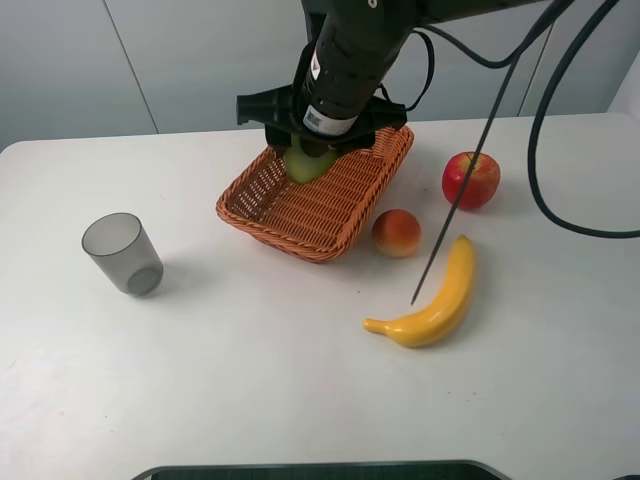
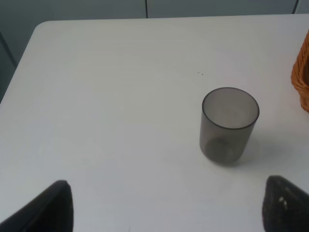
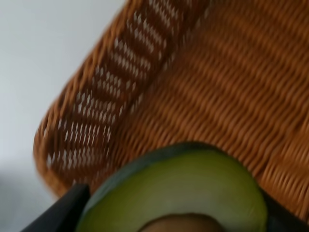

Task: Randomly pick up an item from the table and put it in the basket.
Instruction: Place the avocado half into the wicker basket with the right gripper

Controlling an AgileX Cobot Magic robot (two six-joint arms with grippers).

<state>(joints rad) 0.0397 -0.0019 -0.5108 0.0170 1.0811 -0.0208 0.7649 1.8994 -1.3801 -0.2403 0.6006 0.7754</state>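
Jaws of right gripper (image 1: 308, 150) closed on the halved avocado (image 1: 304, 166); the wrist view shows a dark finger at each flank. Avocado hangs above the basket (image 1: 262, 214), toward its far end; contact with the weave not discernible. Flesh smooth, pale yellow-green; skin dark; brown pit partly seen. Basket is orange-brown wicker with sloped openwork sides. White label (image 1: 320, 119) on arm, print unreadable. Jaws of left gripper (image 2: 166, 212) wide apart, empty, above white table (image 2: 120, 72) near grey translucent cup (image 2: 229, 124).
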